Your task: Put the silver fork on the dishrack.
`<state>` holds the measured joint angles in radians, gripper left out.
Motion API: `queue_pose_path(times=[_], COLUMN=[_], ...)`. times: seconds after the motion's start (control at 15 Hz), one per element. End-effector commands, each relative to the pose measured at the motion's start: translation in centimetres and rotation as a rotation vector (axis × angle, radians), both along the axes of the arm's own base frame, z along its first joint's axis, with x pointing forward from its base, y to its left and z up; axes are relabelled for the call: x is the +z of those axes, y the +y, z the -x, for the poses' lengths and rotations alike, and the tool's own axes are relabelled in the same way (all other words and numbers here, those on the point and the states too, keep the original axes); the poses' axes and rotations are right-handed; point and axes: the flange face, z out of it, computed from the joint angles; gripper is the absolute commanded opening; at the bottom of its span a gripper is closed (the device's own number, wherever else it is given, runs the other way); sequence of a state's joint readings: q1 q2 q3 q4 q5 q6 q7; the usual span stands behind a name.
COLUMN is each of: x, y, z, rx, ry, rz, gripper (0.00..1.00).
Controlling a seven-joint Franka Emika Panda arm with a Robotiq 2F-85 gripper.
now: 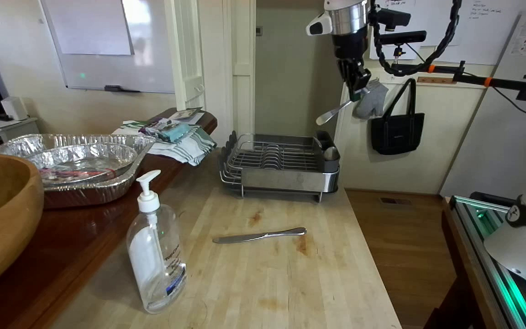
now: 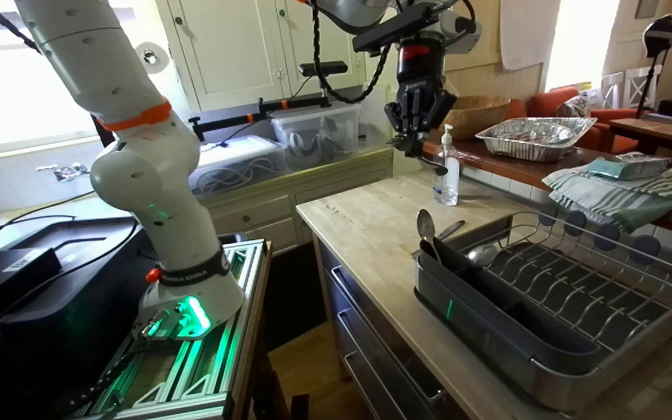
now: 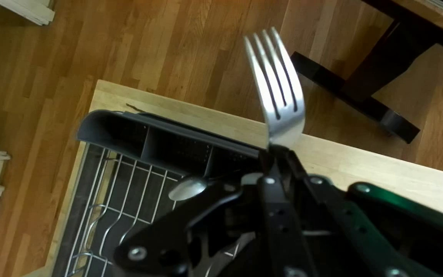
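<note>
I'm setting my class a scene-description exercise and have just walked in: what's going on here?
A robot arm is holding a silver fork in its gripper, up in the air and higher than the dishrack. The fork is not on the rack yet. Two spoons rest in the rack's cutlery holder, while a knife lies on the wooden countertop.

The end effector (image 2: 410,143) grips the silver fork (image 2: 438,168) in the air, tines to the left, handle sloping down to the right. The dishrack (image 2: 569,385) sits at the near right of the table (image 2: 365,210), a spoon (image 2: 425,224) leaning in the far end of its cutlery caddy (image 2: 476,315). A soap bottle (image 2: 450,185) stands at the table's far side, left of a foil pan (image 2: 525,150).
</note>
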<state>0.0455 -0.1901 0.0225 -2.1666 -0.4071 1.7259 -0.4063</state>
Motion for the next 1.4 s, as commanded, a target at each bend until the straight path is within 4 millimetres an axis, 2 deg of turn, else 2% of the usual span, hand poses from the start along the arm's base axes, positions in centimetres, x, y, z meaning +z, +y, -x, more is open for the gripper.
queue_pose_path(times=[0.0, 0.93, 1.33], x=[-0.2, -1.5, -4.1], y=[-2.5, -11.4, -14.1], z=[1.5, 2.3, 1.2], rx=[-0.046, -0.210, -0.222], ry=[-0.014, -0.026, -0.018], rz=[0.005, -0.053, -0.104], gripper=[0.02, 0.02, 0.02])
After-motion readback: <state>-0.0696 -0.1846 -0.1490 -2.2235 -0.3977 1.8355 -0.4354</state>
